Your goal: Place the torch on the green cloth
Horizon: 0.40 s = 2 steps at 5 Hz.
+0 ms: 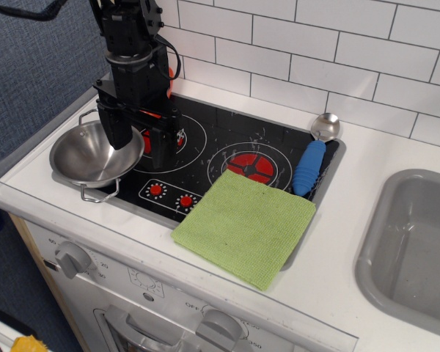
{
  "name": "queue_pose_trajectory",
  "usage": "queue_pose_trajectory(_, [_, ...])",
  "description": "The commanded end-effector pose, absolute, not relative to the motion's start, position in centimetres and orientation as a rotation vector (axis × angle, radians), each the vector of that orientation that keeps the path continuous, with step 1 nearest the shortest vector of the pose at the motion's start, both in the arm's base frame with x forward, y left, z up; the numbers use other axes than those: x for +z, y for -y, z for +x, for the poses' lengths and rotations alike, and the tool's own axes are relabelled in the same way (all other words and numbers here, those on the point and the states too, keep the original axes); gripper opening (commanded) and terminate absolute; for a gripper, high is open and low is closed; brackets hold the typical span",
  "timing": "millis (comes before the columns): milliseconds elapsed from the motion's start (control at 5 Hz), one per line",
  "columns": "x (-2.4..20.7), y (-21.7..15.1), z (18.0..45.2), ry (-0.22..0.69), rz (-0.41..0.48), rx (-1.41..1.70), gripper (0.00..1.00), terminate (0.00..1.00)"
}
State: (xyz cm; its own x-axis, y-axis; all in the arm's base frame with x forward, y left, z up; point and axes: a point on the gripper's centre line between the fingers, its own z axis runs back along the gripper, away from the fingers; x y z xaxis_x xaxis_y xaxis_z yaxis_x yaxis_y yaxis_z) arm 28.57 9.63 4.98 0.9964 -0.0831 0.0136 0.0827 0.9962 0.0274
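Note:
The green cloth (244,226) lies flat at the front right of the black hob, overlapping its front edge. My black gripper (143,139) hangs over the left burner, next to the steel bowl, with its two fingers (120,132) standing apart. A thin red-orange strip (152,114) shows between the fingers just under the gripper body. It may be the torch, but most of it is hidden and I cannot tell it from the red burner below. Nothing lies on the cloth.
A steel bowl (95,154) with wire handles sits at the hob's left edge, touching the gripper's left finger. A blue ribbed-handled spoon (310,166) lies along the hob's right edge. A grey sink (418,242) is at the right. A tiled wall stands behind.

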Motion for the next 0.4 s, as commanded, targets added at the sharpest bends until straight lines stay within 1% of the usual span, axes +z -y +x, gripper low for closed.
queue_pose_trajectory(0, [5.0, -9.6, 28.6, 0.015, 0.027, -0.083, 1.00, 0.00])
queue_pose_trajectory(200, [8.2, -10.9, 31.2, 0.099, 0.013, -0.016, 1.00, 0.00])
